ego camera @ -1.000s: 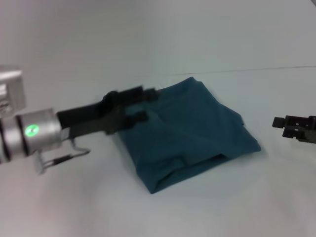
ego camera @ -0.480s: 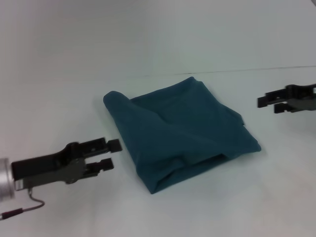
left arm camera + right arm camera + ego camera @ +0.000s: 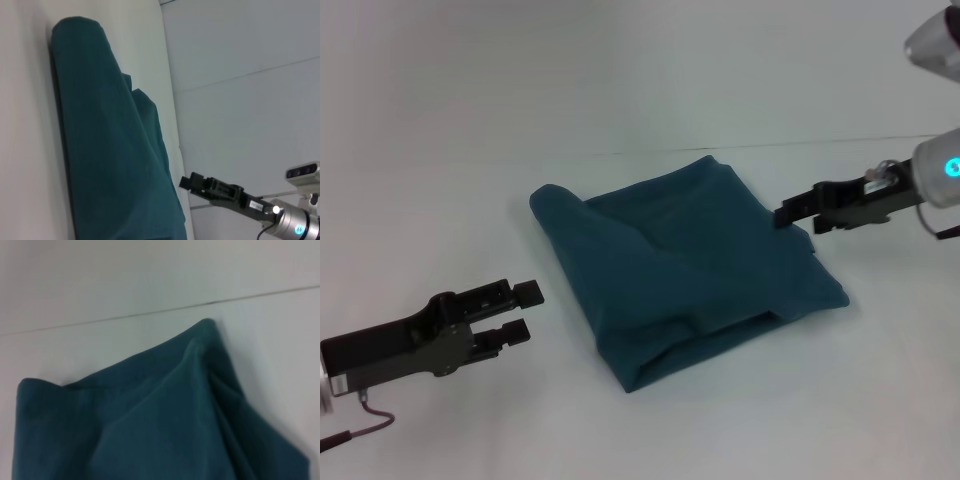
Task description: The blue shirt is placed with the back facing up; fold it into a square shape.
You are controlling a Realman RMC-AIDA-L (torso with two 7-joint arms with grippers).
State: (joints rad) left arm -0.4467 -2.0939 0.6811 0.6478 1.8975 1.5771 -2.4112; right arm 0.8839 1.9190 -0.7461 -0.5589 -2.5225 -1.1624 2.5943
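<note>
Moved: right gripper (image 3: 788, 214) has advanced to the blue shirt (image 3: 685, 270)'s right edge, jaws open, empty | left gripper (image 3: 522, 311) spread, shirt beside it on surface (image 3: 470, 130) | Risk: nudging could undo loose folds.

Light even, soft, slightly cool. Faint shadows under shirt (image 3: 685, 265) folds and beside its edges. No glare on table (image 3: 620, 90). All 3 views a little soft.

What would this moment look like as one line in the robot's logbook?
blue shirt: folded, rumpled | left gripper: open, beside shirt | right gripper: at shirt's edge
</note>
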